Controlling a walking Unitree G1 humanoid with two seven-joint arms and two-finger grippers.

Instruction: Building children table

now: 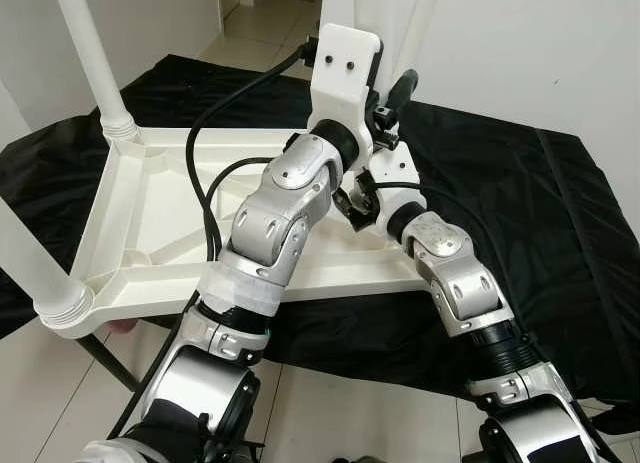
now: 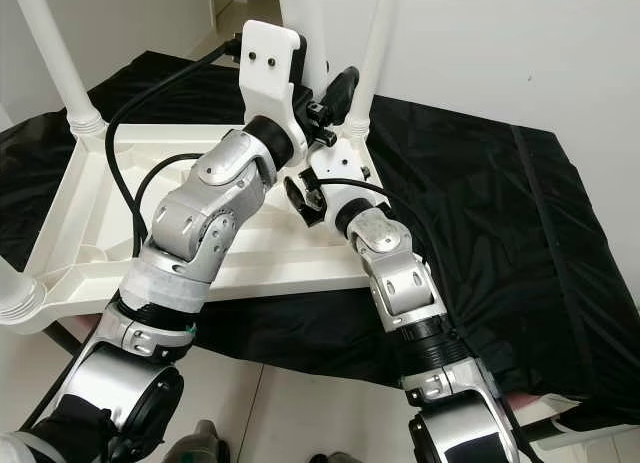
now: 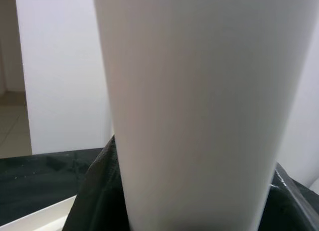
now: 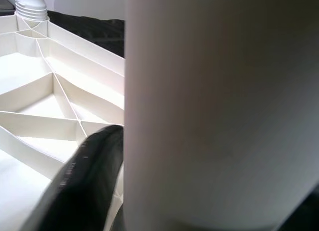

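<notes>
White walls and pale tile surround a black cloth bearing the upturned tabletop, two legs already standing in its left corners. At the far corner I steady another leg: it should stay plumb and turn squarely into its socket. My left gripper and right gripper close around it, fingers snug against its sides.

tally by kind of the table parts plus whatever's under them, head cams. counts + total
white plastic table legs: 3
upturned white ribbed plastic tabletop: 1
black cloth cover: 1
Total: 5
</notes>
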